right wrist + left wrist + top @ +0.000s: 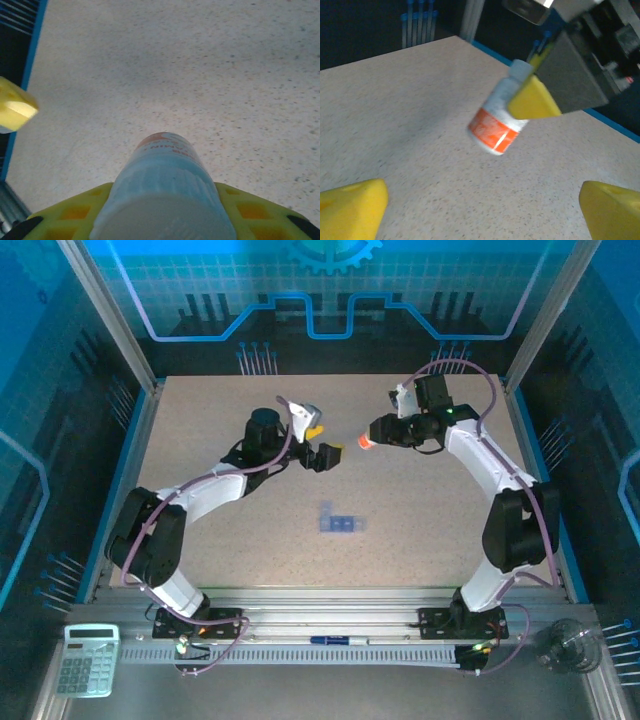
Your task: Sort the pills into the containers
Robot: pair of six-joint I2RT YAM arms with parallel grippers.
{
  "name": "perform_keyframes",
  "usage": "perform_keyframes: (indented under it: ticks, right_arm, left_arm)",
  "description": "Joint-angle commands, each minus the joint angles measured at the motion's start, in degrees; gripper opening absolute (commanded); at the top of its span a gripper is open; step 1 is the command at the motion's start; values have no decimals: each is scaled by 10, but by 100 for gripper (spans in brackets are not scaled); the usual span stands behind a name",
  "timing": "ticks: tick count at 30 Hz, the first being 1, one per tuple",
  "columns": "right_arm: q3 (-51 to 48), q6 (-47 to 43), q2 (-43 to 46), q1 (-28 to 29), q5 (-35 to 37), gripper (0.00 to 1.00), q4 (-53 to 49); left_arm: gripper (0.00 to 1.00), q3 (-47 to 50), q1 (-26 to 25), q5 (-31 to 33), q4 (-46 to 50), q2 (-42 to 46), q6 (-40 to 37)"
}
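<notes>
Right gripper (378, 433): pinching the orange bottle (366, 442) at its white-capped end, yellow pads (250, 212) on both sides, clear of the table (200, 420).
Left gripper (482, 200): spread wide, nothing between the fingers; facing the bottle from 9 o'clock, near but apart.
Bottle axis: roughly 3-to-9 o'clock in the top view, orange base toward the left gripper, cap on.
Pill box (338, 523): flat on the table, at 6 o'clock of the gap between the two grippers, well apart from both; long axis 3-to-9 o'clock.
Compartments: too small and blurred to tell contents or lids.
Nearer arm: left, slightly, and free.
Likely step: taking hold of the base to open the bottle, judged from the facing poses.
</notes>
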State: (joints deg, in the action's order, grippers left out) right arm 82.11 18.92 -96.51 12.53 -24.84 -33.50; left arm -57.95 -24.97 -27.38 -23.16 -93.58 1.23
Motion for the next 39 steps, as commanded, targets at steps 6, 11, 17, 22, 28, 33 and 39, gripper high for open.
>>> perform_keyframes:
  ticks: [6, 11, 17, 22, 28, 33, 39]
  right_arm:
    - [26, -23, 35, -12, -144, 38, -15]
    - [38, -50, 33, -11, -184, 38, -42]
    - [42, -81, 24, -6, -219, 38, -70]
    - [44, -102, 19, 5, -229, 38, -89]
    - [42, -109, 13, 15, -236, 38, -94]
    - [39, -110, 5, 27, -237, 38, -92]
    - [35, -105, -3, 39, -239, 38, -86]
  left_arm:
    - [99, 0, -28, -60, -59, -32, -69]
    - [98, -3, -37, -69, -48, -30, -104]
    - [95, -18, -43, -71, -24, -35, -133]
    - [91, -23, -50, -64, -15, -36, -147]
    - [88, -19, -56, -51, -17, -28, -155]
    - [83, -14, -58, -46, -25, -19, -150]
    - [75, -13, -58, -45, -22, -12, -147]
